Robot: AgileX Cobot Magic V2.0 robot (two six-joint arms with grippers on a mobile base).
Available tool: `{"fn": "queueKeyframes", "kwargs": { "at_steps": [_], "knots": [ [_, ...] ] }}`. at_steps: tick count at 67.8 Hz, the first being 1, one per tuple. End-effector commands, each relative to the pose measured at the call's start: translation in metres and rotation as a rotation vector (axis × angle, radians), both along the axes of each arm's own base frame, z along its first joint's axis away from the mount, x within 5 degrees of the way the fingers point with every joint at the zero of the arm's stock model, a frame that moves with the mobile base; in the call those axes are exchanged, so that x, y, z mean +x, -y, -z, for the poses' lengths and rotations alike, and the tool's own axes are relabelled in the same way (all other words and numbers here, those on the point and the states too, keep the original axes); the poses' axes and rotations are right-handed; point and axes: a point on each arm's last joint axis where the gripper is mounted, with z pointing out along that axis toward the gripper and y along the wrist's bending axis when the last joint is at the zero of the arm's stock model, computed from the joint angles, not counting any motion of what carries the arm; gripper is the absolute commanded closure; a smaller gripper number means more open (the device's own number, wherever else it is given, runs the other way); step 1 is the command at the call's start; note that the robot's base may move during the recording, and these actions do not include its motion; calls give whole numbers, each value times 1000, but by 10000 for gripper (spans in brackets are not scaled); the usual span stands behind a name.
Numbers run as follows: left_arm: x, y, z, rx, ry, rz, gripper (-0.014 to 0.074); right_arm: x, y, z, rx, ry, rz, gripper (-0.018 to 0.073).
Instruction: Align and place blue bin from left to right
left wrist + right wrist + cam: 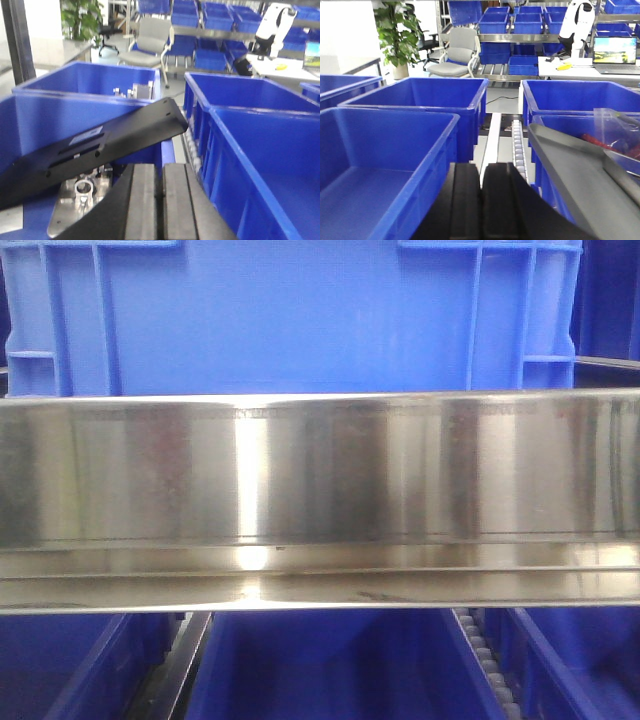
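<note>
Left gripper (160, 170), right gripper (481, 172): jaws seen pressed together, nothing held. Blue bin (290, 320) ungripped at frame top; likely skewed against steel rail (320, 500) if pushed unevenly.

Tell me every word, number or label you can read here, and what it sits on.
Nothing is legible in any view.
Pale sticker on the tilted black metal plate: too blurred to read.
Faint row of marks along the top of the shiny steel rail: too small to read.
Open laptop screen on the white desk: a picture, no readable words.
Large bright blue plastic crate wall: plain, no lettering.
</note>
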Motion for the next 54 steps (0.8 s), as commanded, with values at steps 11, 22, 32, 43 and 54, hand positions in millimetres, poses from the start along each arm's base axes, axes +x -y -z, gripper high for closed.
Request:
{"fn": "queueKeyframes", "kwargs": {
  "at_steps": [11,22,32,43,54],
  "knots": [
    [44,30,-15,38,-74,202,707,40,-20,0,-65,-246,-70,720],
    [91,58,-21,57,-167,299,707,75,-40,-4,-51,-321,-101,700],
    [132,73,-24,55,-261,301,707,108,-56,-4,-64,-403,-73,700],
    [170,87,-27,98,-351,175,707,139,-84,-5,-150,-492,-33,700],
    [198,102,-27,77,-432,102,707,165,-110,-13,-165,-590,-57,700]
  ]
}}
